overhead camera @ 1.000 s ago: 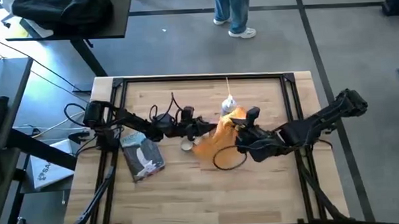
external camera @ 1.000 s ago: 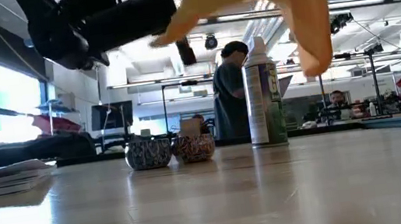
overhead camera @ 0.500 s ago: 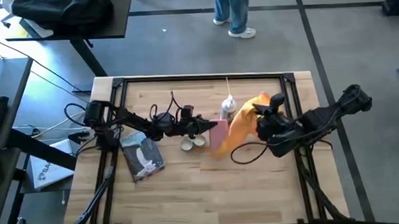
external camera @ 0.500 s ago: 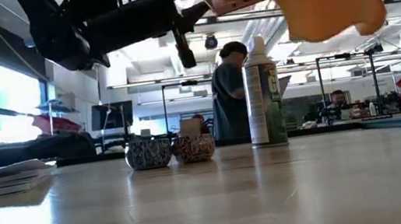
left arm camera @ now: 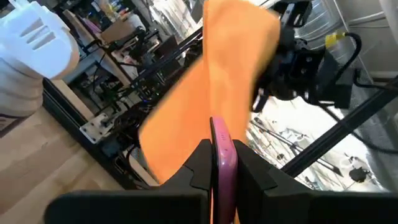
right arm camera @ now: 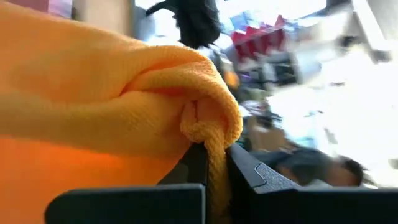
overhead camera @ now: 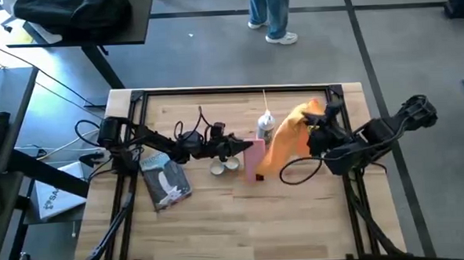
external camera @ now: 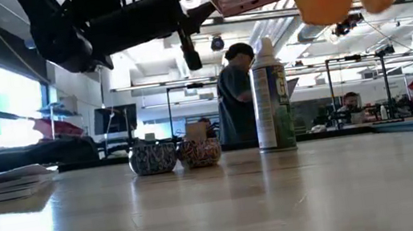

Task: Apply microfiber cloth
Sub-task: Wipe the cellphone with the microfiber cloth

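Both pincers grip: my right pincer (overhead camera: 320,124) clamps the microfiber cloth (overhead camera: 286,141), draping leftward onto the left pincer's (overhead camera: 247,149) pink slab (overhead camera: 254,159).

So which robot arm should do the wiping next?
The right one, probably. Its gripper is shut on the microfiber cloth, hanging beside the pink flat object that the left gripper holds up.

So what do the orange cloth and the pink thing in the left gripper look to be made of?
The microfiber cloth, shut in the right gripper: soft woven fabric, matte, with visible weave and bunched folds. The pink flat object, clamped edge-on in the left gripper: smooth, slightly glossy, probably plastic or a rubbery case; hard to say.
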Controlling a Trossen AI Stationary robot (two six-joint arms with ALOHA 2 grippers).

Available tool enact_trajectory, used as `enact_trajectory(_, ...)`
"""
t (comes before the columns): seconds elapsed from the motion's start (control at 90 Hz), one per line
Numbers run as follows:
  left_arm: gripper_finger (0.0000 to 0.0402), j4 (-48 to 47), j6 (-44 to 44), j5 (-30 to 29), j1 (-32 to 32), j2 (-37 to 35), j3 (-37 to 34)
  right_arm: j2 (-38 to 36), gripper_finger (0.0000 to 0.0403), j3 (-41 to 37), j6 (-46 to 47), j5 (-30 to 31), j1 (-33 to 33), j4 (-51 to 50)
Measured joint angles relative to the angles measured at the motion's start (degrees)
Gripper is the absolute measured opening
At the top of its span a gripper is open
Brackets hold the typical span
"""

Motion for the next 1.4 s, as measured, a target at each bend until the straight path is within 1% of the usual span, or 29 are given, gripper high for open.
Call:
enact_trajectory(0.1, 0.0012, -0.1, 0.0, 0.0, 0.0, 0.0, 0.0, -1.5, 0.0, 0.0, 0.7, -0.4, 0.0, -0.1)
enact_trajectory(0.222, 0.0012, -0.5, 0.0, -0.1, 0.0, 0.0, 0.0, -1.9, 0.0, 0.0, 5.1, -1.0, 0.0, 0.5)
enact_trajectory(0.333, 0.0012, -0.6, -0.2, -0.6, 0.0, 0.0, 0.0, -0.9, 0.0, 0.0, 8.8, -4.9, 0.0, 3.4)
enact_trajectory(0.433, 0.0012, -0.7, -1.3, -1.2, 0.0, 0.0, 0.0, 1.9, 0.0, 0.0, 9.5, -8.0, 0.0, 7.3)
enact_trajectory(0.633, 0.0012, -0.7, -2.8, -1.6, 0.0, 0.0, 0.0, 10.6, 0.0, 0.0, 9.5, -9.9, 0.0, 13.1)
enact_trajectory(0.822, 0.0012, -0.7, -2.7, -1.6, 0.0, 0.0, -0.1, 18.6, 0.0, 0.0, 8.1, -13.0, -0.1, 15.6)
enact_trajectory(0.978, 0.0012, -0.8, -2.6, -1.5, 0.0, 0.0, -0.1, 22.0, 0.0, 0.0, 7.0, -14.1, -1.6, 17.1)
enact_trajectory(1.211, 0.0012, -1.1, -2.0, -1.6, 0.0, 0.1, -0.1, 23.4, 0.0, 0.0, 6.9, -24.7, -5.3, 20.5)
enact_trajectory(1.4, 0.0012, -1.1, -1.8, -1.6, 0.0, 0.1, -0.1, 23.4, 0.0, 0.0, 5.9, -37.7, -7.0, 22.4)
